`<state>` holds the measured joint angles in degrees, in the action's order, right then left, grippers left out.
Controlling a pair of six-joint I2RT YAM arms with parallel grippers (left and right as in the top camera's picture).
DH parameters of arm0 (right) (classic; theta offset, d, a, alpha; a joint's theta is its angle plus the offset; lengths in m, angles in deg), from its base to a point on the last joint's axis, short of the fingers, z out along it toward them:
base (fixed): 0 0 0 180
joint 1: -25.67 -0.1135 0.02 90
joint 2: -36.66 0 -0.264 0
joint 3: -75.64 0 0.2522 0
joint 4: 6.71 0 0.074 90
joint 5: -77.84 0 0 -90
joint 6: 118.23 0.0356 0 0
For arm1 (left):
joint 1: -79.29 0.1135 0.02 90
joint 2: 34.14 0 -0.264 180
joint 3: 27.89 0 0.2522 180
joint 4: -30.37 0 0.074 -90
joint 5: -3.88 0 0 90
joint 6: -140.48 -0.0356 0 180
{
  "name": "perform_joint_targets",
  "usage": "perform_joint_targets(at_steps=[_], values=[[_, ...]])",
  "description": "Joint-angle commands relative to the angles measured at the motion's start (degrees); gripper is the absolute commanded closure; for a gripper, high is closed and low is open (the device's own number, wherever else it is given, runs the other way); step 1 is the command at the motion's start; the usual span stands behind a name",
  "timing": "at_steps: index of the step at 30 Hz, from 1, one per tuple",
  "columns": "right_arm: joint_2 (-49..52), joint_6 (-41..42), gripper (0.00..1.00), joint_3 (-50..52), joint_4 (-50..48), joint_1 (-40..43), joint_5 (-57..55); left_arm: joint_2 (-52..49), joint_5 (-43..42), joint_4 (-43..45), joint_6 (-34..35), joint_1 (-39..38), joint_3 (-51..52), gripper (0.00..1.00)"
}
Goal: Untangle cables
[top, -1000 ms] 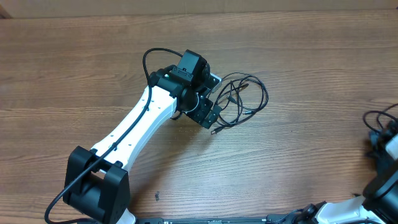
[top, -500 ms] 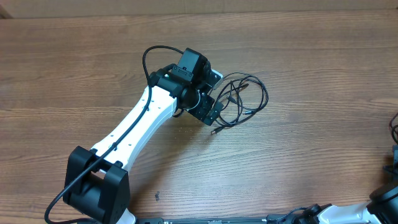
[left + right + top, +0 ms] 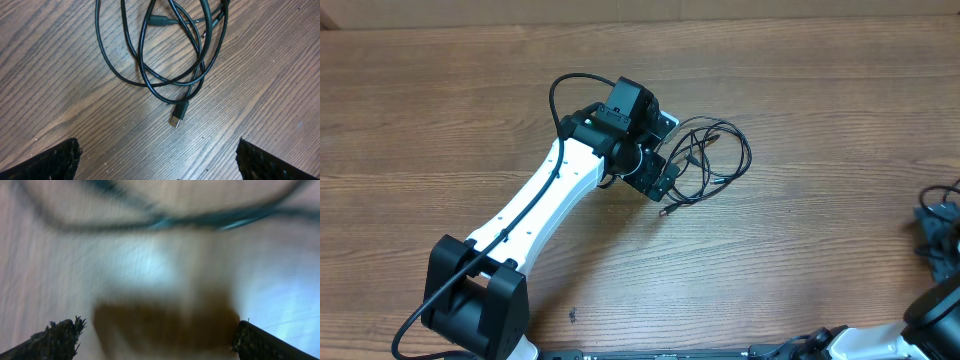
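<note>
Cables (image 3: 692, 152) lie looped on wood table (image 3: 820, 80), upper centre of overhead. Left gripper (image 3: 663, 183) just beside them, fingers wide apart, holding nothing. Right gripper (image 3: 157, 340) at right edge, also spread.

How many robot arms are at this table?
2. The left arm reaches from the bottom left to the cables mid-table. The right arm shows only partly at the lower right edge.
</note>
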<state>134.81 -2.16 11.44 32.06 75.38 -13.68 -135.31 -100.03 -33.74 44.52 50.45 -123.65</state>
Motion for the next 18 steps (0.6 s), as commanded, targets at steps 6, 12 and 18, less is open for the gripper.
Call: perform_joint_targets(at_steps=[6,12,18], values=[[4.07,0.22,0.02,3.41,2.32,-16.33,15.39,0.02,-0.72,0.02,0.85,-0.07,0.26,0.00],[3.50,-0.39,0.02,1.16,4.33,-27.32,16.33,0.02,0.81,0.02,2.43,0.44,0.26,0.00],[-1.01,-0.87,0.02,-2.40,9.03,-36.63,16.65,0.02,7.96,-0.17,9.86,5.42,0.26,0.00]])
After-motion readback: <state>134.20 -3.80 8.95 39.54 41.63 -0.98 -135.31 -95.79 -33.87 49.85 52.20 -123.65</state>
